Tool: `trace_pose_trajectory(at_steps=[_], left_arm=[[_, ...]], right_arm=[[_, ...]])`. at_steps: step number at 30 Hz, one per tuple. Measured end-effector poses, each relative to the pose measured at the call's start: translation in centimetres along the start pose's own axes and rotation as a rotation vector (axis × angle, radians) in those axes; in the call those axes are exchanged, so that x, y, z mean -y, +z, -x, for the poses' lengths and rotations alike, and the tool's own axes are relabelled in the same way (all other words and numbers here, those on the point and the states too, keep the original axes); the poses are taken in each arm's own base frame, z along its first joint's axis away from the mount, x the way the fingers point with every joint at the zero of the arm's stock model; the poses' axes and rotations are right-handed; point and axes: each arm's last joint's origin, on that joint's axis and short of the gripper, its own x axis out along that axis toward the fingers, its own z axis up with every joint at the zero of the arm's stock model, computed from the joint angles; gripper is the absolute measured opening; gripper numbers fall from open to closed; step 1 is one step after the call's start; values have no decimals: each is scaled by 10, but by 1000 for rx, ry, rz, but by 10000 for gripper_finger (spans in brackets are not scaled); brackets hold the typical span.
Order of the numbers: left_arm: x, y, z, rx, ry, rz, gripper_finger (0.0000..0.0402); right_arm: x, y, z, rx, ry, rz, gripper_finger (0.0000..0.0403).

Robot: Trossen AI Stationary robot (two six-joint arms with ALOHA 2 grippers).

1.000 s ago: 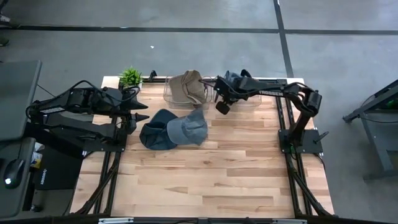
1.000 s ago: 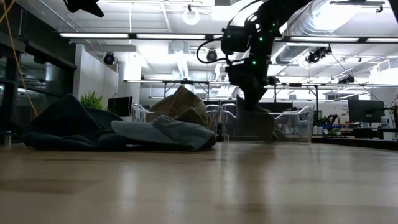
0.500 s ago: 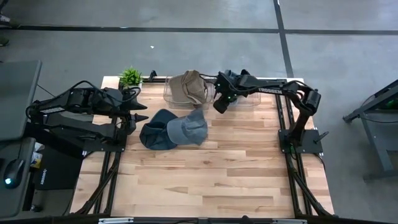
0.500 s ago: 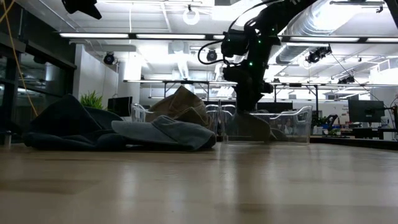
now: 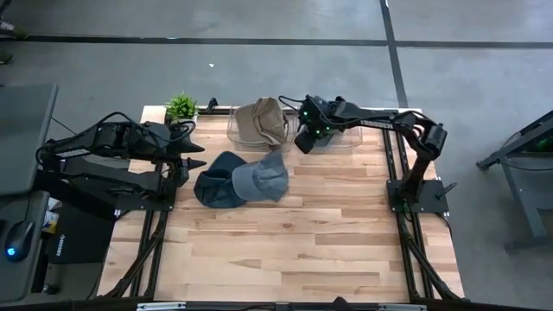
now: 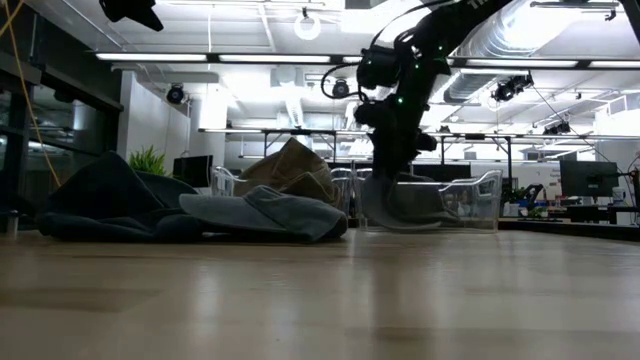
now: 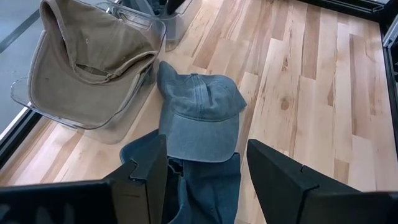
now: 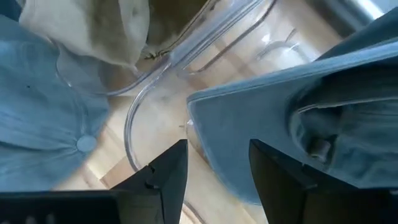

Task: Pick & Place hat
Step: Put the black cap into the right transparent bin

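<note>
Nearest me in the high view, a blue cap (image 5: 259, 179) lies left of centre, waiting on the bare table (image 5: 302, 242) beside my idle left gripper (image 5: 192, 158), its jaws apart and empty. Beyond, upper centre, my right gripper (image 5: 304, 138) stands parted over the clear bin (image 6: 480, 205), where I judge the grey hat (image 8: 323, 124) is dropped (another bin (image 7: 37, 109) holds a tan hat (image 5: 261, 121)).

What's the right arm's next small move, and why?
Probably lift the right gripper straight up out of the clear plastic bin. Its fingers stand apart, and the grey-blue denim cap lies loose in that bin, apparently released. The blue denim cap on the wooden table looks like the next target.
</note>
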Motion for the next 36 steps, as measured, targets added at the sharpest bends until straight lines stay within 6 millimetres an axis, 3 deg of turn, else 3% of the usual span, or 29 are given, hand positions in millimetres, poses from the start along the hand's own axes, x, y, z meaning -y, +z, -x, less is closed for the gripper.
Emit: trace_pose_trajectory(at_steps=[10,17,25,36], left_arm=[[0,0,0,0,-1,0,181],[0,0,0,0,-1,0,181],[0,0,-3,6,22,0,181],[1,-25,-44,-130,69,145,181]], right_arm=[[15,7,59,216,-144,-58,165],[15,5,90,273,16,-88,165],[-29,-5,97,266,267,118,165],[-87,-28,105,271,378,296,165]])
